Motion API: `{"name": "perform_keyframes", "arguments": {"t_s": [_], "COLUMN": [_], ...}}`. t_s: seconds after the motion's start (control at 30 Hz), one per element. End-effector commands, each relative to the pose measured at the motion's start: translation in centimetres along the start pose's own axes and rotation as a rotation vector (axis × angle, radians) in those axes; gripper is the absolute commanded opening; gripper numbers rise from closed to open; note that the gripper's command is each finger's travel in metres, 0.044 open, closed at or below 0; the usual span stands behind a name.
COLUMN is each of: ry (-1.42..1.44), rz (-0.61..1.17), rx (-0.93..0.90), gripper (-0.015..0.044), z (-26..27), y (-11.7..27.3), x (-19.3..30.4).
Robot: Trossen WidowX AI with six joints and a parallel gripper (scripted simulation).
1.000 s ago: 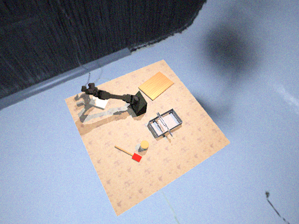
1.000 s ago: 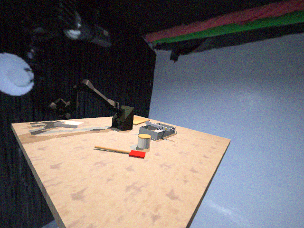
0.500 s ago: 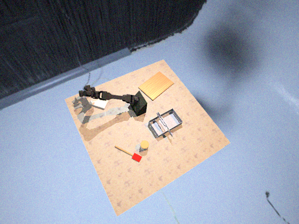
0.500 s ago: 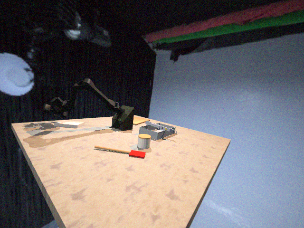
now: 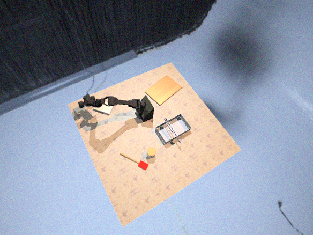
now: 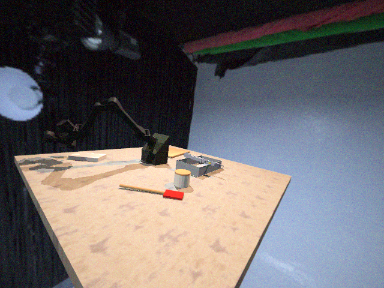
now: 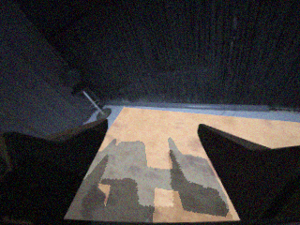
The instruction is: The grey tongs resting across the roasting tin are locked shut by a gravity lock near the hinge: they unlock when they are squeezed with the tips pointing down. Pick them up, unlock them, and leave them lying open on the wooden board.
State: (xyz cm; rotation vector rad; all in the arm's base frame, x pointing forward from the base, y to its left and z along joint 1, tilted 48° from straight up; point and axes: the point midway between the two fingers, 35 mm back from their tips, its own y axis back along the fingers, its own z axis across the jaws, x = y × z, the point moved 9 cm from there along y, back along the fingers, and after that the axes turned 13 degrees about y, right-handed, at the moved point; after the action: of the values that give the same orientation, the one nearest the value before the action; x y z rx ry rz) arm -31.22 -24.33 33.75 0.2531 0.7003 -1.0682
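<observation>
So the hand (image 5: 80,104) (image 6: 48,134) (image 7: 154,126) is spread about as wide as it goes, nothing between the fingers, and it's way off on the far side of the arm's base (image 5: 144,111) (image 6: 155,152) from the roasting tin (image 5: 163,138) (image 6: 192,168). I'll use the tin as the landmark for everything here.

The grey tongs (image 5: 169,125) (image 6: 197,158) are lying across the tin, with both ends poking out past its walls. The wooden board (image 5: 163,89) (image 6: 177,152) is well apart from the tin, out past the base. The tub with the yellow lid (image 5: 151,152) (image 6: 182,179) stands near the tin, and the red-headed tool (image 5: 142,164) (image 6: 173,194) is lying just beyond that tub.

Step-wise I'd call this the very start: the pick-up hasn't happened, so no unlocking and nothing on the board. IMO the next move is a big swing of the arm round to the tin, fingers kept apart, then lining them up either side of the tongs so they can close across both arms. I'd want a grip that lets the tongs be turned tips down once they're clear of the tin, since the squeeze only unlocks them that way. Watch the tin walls on the way in, a low finger could easily shove it.
</observation>
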Motion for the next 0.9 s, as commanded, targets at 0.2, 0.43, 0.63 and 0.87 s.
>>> {"name": "perform_keyframes", "arguments": {"t_s": [0.2,0.43,0.63,0.87], "ry": [0.041,0.038,0.037,0.027], "rz": [0.150,0.327,0.480,0.573], "rx": [-0.189,-0.330,-0.457,-0.535], "gripper": [0.0440,0.0440,0.0440,0.0440], "z": [8.2,13.6,17.8,20.1], "y": [3.3,7.3,12.0,15.3], "x": [3.5,8.0,11.1,12.7]}}
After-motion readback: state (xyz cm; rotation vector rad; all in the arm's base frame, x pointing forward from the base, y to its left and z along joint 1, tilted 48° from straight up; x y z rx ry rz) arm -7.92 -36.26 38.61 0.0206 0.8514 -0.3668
